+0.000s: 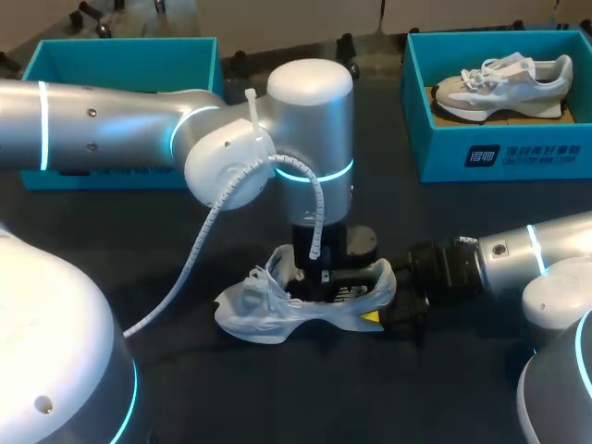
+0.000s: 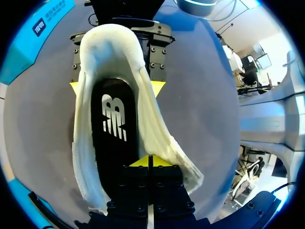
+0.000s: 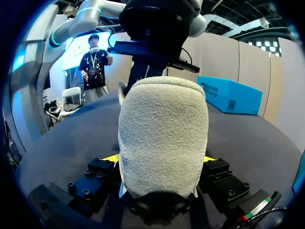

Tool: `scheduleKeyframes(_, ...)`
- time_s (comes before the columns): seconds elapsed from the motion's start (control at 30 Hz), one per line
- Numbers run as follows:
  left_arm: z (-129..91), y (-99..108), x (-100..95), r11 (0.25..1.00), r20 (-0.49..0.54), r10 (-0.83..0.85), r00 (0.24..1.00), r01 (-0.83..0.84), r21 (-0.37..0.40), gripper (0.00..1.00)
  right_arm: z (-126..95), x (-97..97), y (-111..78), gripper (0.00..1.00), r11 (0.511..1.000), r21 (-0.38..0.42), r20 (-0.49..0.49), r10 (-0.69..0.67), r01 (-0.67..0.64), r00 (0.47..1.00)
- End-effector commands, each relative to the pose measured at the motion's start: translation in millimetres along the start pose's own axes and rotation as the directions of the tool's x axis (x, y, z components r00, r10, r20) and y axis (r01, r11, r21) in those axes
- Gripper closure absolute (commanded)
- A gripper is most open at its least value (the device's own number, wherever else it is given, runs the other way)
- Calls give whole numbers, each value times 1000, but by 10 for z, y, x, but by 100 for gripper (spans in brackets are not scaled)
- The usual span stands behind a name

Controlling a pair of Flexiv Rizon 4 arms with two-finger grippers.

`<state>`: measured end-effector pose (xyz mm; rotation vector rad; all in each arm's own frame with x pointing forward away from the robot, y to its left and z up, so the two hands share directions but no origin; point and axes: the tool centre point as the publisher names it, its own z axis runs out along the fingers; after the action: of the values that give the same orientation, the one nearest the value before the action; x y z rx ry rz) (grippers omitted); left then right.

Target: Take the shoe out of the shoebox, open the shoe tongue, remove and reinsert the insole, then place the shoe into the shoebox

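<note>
The shoe (image 1: 277, 310) lies on its sole on the counter (image 1: 462, 388), out of both boxes. Its long axis runs side to side across the head view, toe toward my left and heel toward my right. The right tool (image 3: 159, 160) meets it end-on at the heel, with a yellow tip on each flank of the heel cup, so it is clamped on the shoe. The left tool (image 2: 148, 162) comes straight down from above into the mouth. Its tips are together over the insole (image 2: 114, 138) at the middle of the foot, and the heel lies ahead of them. I cannot tell whether they pinch a lip of the insole or only rest on it. The insole looks flat in the shoe, its logo end toward the heel. The coming move turns on this layout. The left arm is the nearer to the insole, and I judge any pull or push must run along the shoe's length while the right holds the heel steady. The nearest box (image 1: 518, 153) stands at the far right, with another shoe in it.
</note>
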<state>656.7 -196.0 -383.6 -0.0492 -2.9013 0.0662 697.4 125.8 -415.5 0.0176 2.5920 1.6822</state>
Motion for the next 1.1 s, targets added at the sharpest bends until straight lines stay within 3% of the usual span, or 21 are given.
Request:
scheduleKeyframes(0.03,28,-28,15,1000,10,-1,1000,1,1,84,38,32,-34,100,1000,4,3,0,0,1000)
scheduleKeyframes(0.13,30,-33,20,1000,17,3,1000,-3,7,69,38,32,-34,100,1000,4,3,0,0,1000)
scheduleKeyframes(0.2,39,-47,24,1000,31,4,1000,-4,9,66,38,32,-34,100,1000,4,3,0,0,1000)
scheduleKeyframes(0.63,191,-116,-141,1000,206,0,978,-5,26,63,38,32,-34,100,1000,4,3,0,0,1000)
scheduleKeyframes(0.9,218,-129,-273,1000,301,-31,953,28,13,73,38,32,-34,100,1000,4,3,0,0,1000)
scheduleKeyframes(0.97,221,-131,-294,999,317,-33,948,30,13,79,38,32,-34,100,1000,4,3,0,0,1000)
scheduleKeyframes(1.03,214,-135,-316,999,331,-38,943,35,15,89,38,32,-34,100,1000,4,3,0,0,1000)
scheduleKeyframes(1.07,210,-136,-325,999,331,-41,943,37,17,98,38,32,-34,100,1000,4,3,0,0,1000)
scheduleKeyframes(1.1,203,-134,-332,999,333,-45,942,40,20,100,38,32,-34,100,1000,4,3,0,0,1000)
